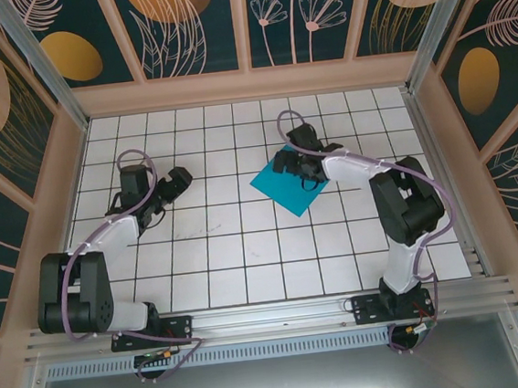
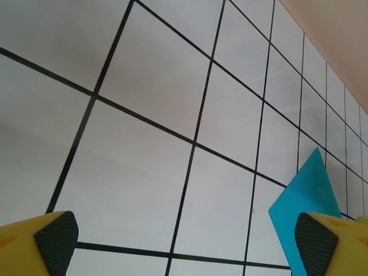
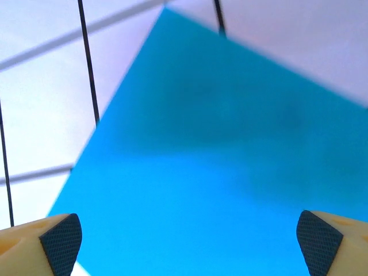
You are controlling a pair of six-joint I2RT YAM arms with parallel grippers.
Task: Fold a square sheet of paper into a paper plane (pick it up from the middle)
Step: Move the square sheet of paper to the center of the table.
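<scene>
Two arms stand at the near edge of the white gridded worktop (image 1: 237,251), the left arm (image 1: 107,236) and the right arm (image 1: 397,199). Each carries one pair of yellow jaws with two black textured pads (image 2: 54,241), so four pads together. One square sheet of thin cyan-blue paper (image 1: 290,184) lies flat on the far right-centre tiles, turned like a diamond with one corner towards the arms.

The right jaws stand wide apart, low over the far right part of the sheet, and the blue fills the space between their pads (image 3: 60,241). Whether the tips touch the paper I cannot tell. The left jaws are also wide apart, well to the left of the sheet, with bare tiles between.

The three visible corners of the sheet are free. It lies well away from the wooden walls (image 1: 68,166), and the tiles in the middle and near part of the worktop are bare.
</scene>
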